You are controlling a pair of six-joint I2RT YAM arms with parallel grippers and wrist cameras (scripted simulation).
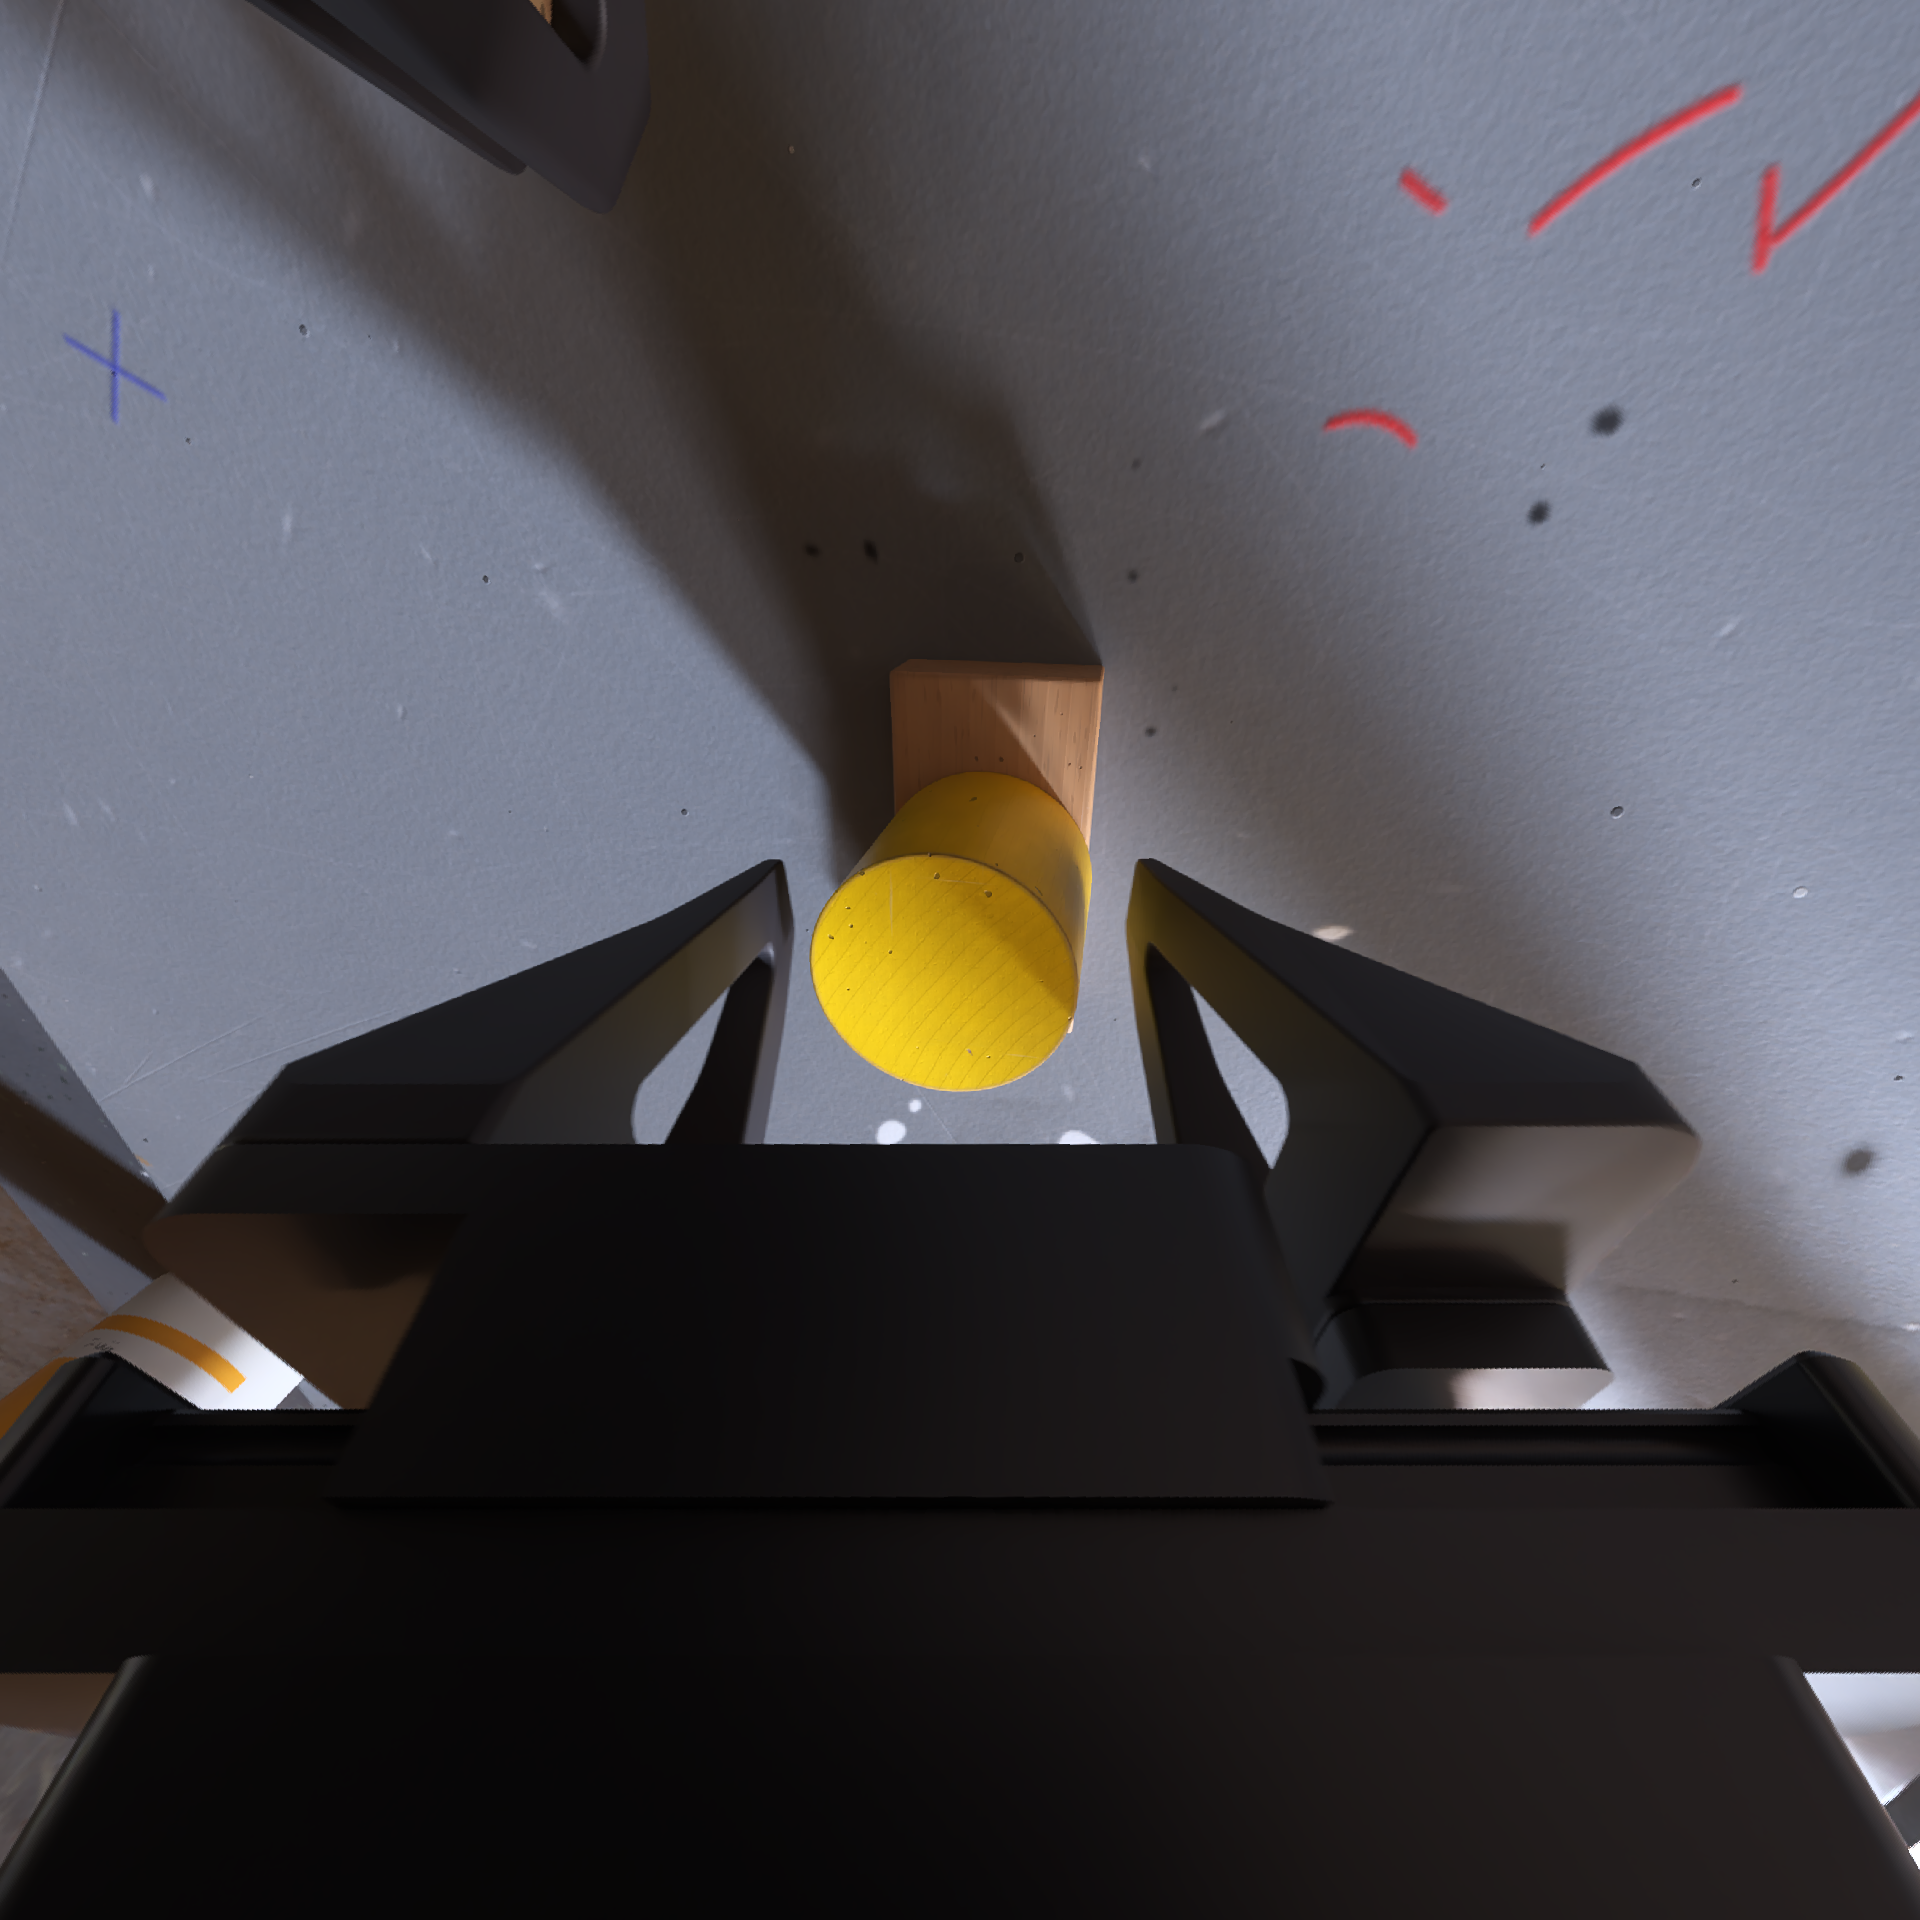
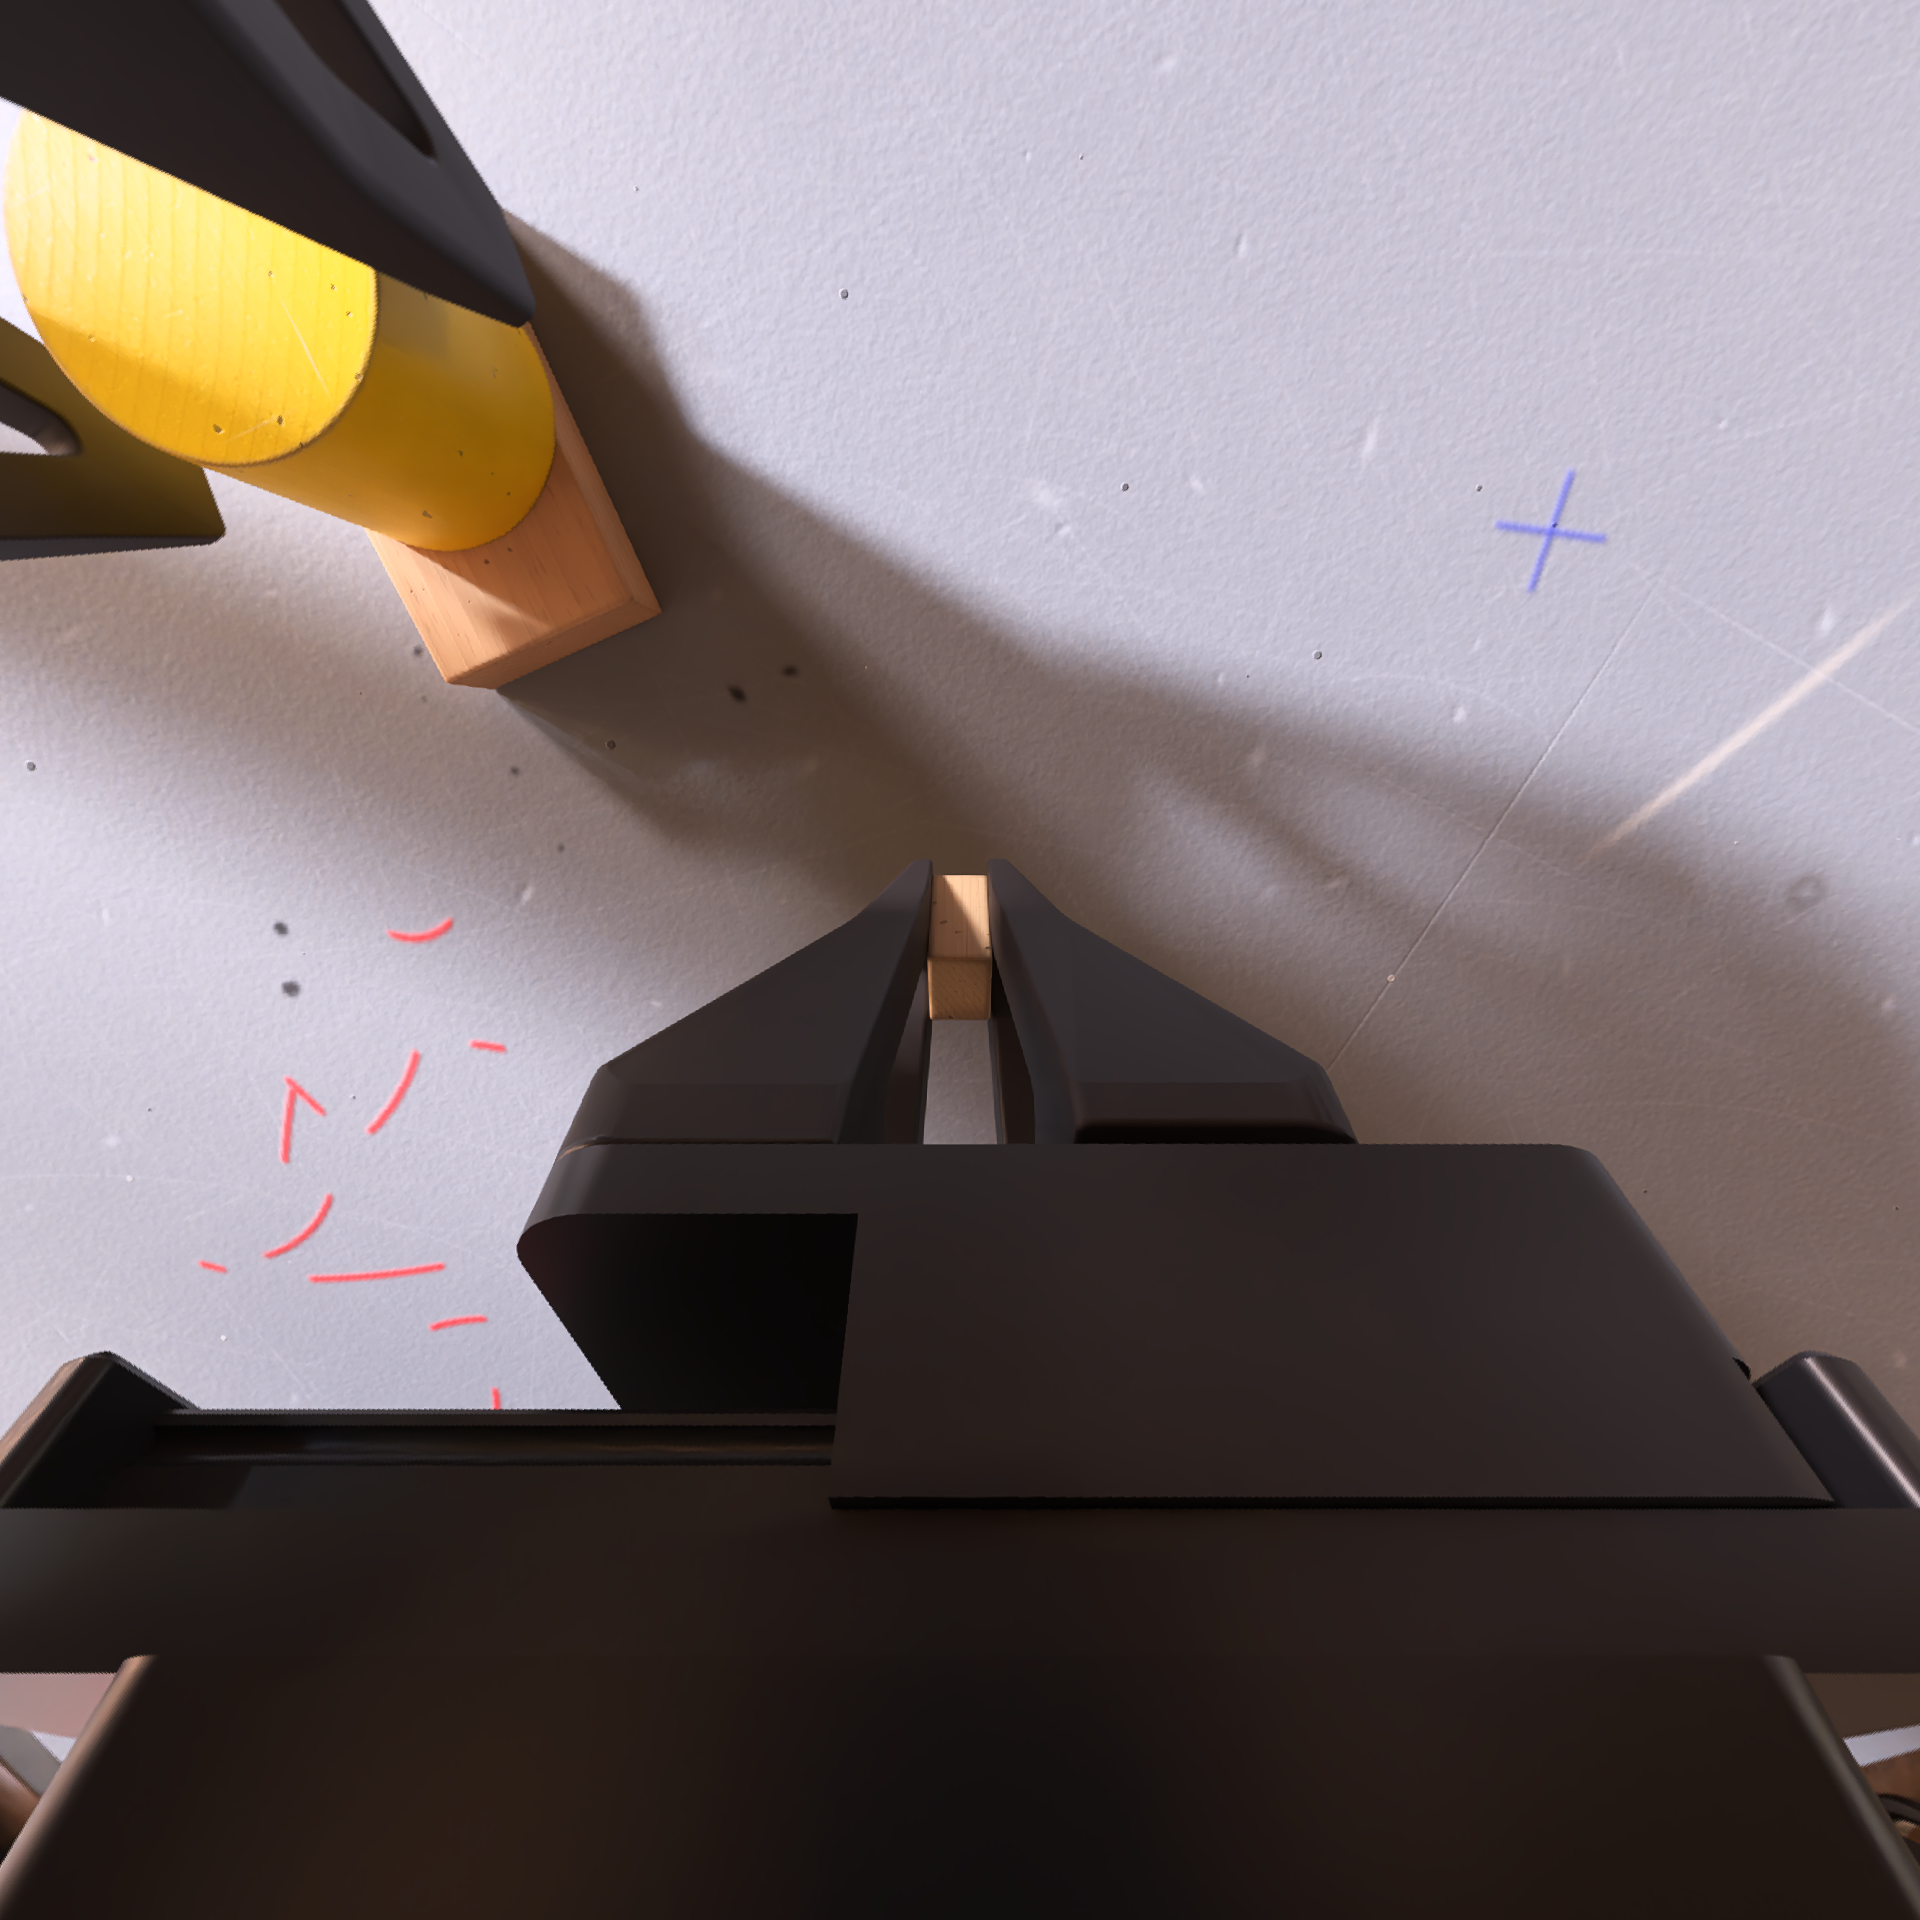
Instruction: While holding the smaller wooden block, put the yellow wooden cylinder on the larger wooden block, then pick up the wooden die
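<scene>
The yellow wooden cylinder (image 1: 951,935) stands upright on the larger wooden block (image 1: 987,722), which lies on the grey table. My left gripper (image 1: 956,883) is open, its fingers on either side of the cylinder's top and apart from it. The right wrist view shows the same stack at upper left: the cylinder (image 2: 281,343) on the block (image 2: 520,592), with the left gripper's fingers (image 2: 343,135) around it. My right gripper (image 2: 959,883) is shut on the smaller wooden block (image 2: 958,951), held above the table. The wooden die is not in view.
Red pen strokes (image 1: 1621,156) and a blue cross (image 1: 114,364) mark the table; both also show in the right wrist view, the strokes (image 2: 353,1153) and the cross (image 2: 1550,532). The right gripper's body (image 1: 499,83) shows at upper left. A white-and-orange object (image 1: 197,1351) lies at lower left.
</scene>
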